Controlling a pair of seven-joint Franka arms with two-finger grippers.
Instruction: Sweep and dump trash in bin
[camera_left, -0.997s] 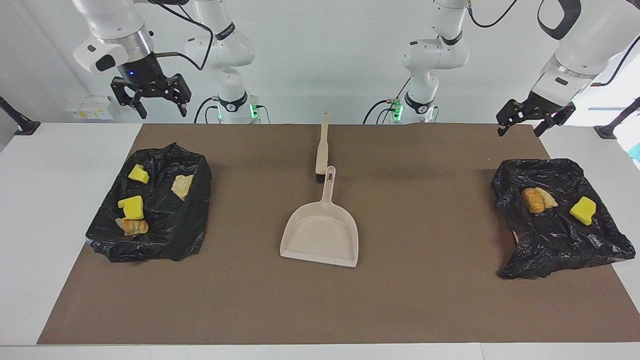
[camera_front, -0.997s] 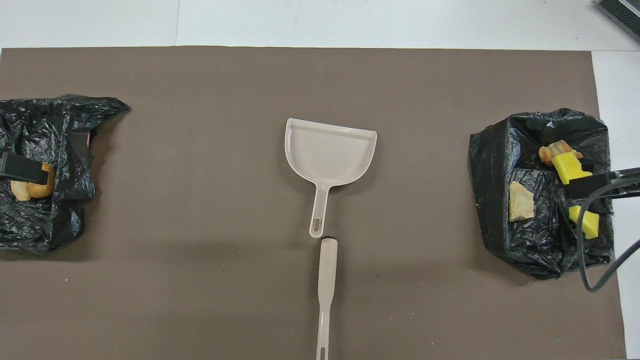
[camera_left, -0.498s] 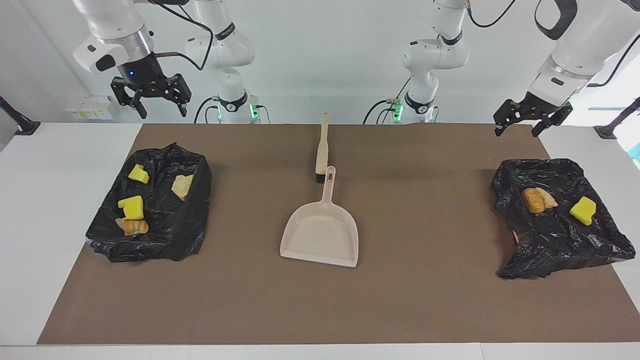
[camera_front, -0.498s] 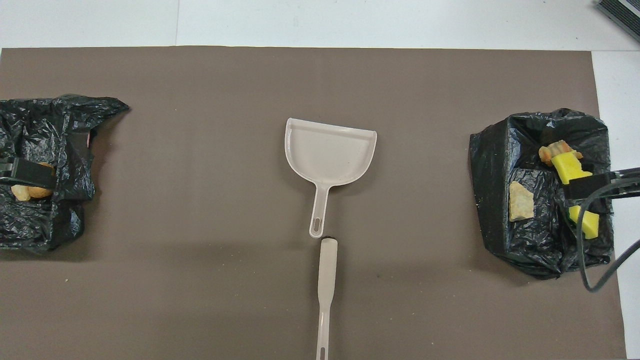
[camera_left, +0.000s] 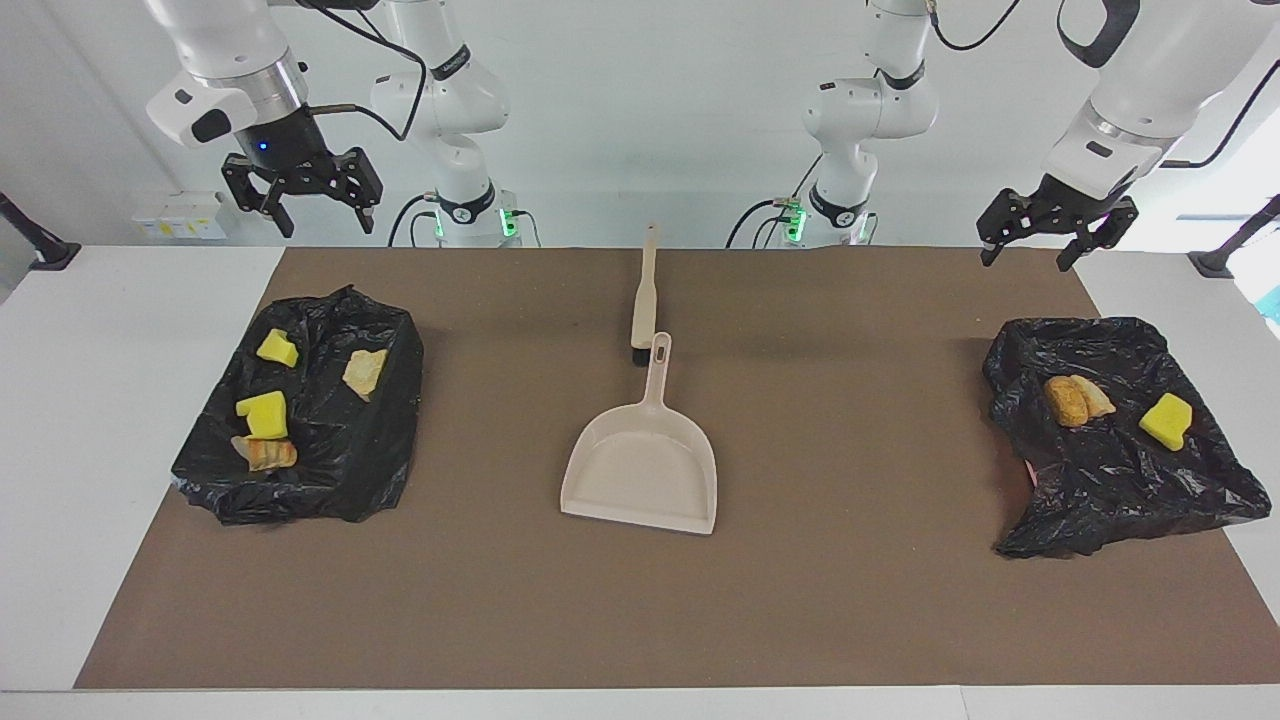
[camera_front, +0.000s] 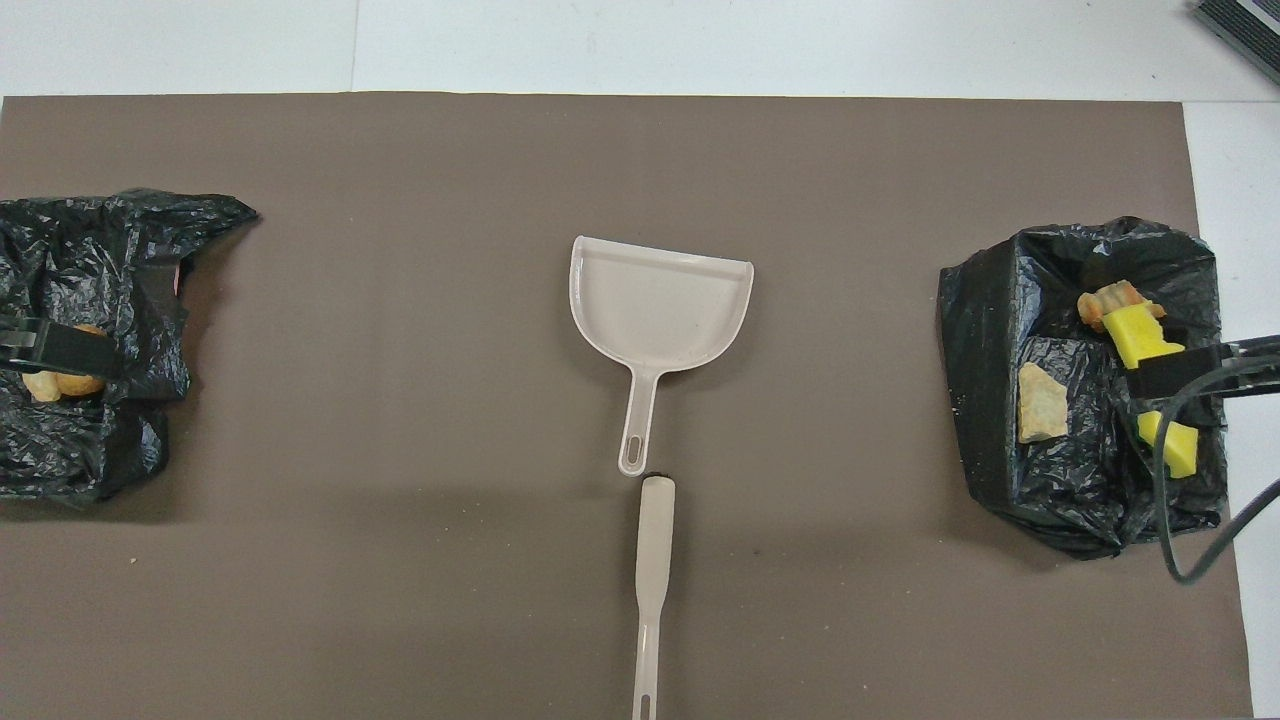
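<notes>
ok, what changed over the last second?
Only the left gripper moved: it rose a little and drifted toward the table's middle, open and empty, up above the mat's edge. The right gripper waits, open. Dustpan, brush, both bin bags and the trash stayed put.

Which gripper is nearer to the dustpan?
Neither clearly: the dustpan lies mid-table. The left gripper hangs toward the left arm's end, the right gripper toward the right arm's end.
</notes>
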